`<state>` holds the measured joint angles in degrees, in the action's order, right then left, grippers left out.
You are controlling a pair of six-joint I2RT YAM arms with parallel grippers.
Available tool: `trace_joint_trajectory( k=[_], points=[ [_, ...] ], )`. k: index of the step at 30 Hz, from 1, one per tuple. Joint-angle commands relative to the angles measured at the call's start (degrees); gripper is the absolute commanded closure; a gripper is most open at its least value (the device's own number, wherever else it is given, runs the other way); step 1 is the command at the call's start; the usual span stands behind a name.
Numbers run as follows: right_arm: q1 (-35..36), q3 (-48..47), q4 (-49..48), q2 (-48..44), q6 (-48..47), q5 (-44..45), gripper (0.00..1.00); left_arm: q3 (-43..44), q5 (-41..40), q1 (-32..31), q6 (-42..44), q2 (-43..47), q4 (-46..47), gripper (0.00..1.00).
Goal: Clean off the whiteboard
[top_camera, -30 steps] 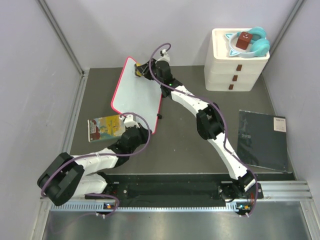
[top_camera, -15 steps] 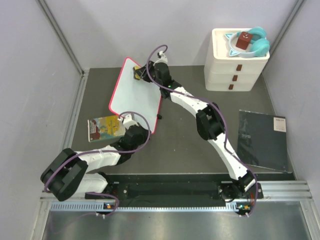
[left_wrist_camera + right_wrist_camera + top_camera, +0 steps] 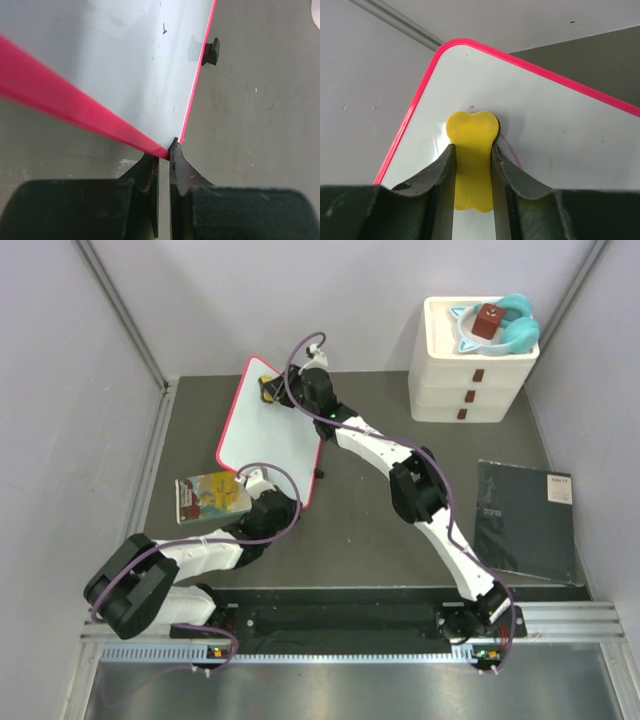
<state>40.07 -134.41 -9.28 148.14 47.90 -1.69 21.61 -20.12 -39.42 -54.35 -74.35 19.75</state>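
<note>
The whiteboard (image 3: 275, 435), white with a pink-red frame, lies tilted on the dark table left of centre. My right gripper (image 3: 272, 388) reaches across to its far corner, shut on a yellow eraser (image 3: 471, 130) that presses flat on the board (image 3: 560, 130). A thin pink stroke (image 3: 512, 150) shows just right of the eraser. My left gripper (image 3: 164, 155) is shut on the board's near corner (image 3: 298, 504), where the two frame edges meet. The board face (image 3: 125, 60) shows only faint specks there. A black clip (image 3: 212, 50) sticks out from its right edge.
A colourful picture book (image 3: 212, 496) lies by the board's near left corner. A white drawer unit (image 3: 470, 370) at the back right carries a teal object (image 3: 505, 328). A dark sheet (image 3: 525, 518) lies at the right. Walls close in on the left, far and right sides.
My right gripper has slid the eraser a little left, toward the board's far left edge. My left arm has shifted slightly while keeping hold of the corner.
</note>
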Motion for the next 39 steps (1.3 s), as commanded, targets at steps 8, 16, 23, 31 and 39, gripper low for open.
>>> trace_joint_trajectory(
  k=[8,16,23,31,39],
  points=[
    [0.45,-5.60,3.12,5.94,5.27,8.73,1.00,-1.13,11.77,-5.05,12.51,-1.94,-17.55,1.00],
    [-2.02,-4.99,1.90,6.29,8.79,1.88,1.00,-0.95,11.33,-5.93,12.86,-2.12,-17.37,1.00],
    [1.84,-4.90,4.17,1.99,-0.07,-4.71,1.00,-0.69,11.24,-6.28,13.04,-2.64,-17.20,1.00],
    [4.40,-5.25,6.64,-0.22,-4.48,-13.14,1.00,-0.51,11.07,-6.72,13.04,-2.91,-17.20,1.00],
    [4.31,-5.61,14.02,-1.18,-9.49,-20.37,1.00,-0.25,10.71,-7.25,13.21,-3.09,-17.37,1.00]
  ],
)
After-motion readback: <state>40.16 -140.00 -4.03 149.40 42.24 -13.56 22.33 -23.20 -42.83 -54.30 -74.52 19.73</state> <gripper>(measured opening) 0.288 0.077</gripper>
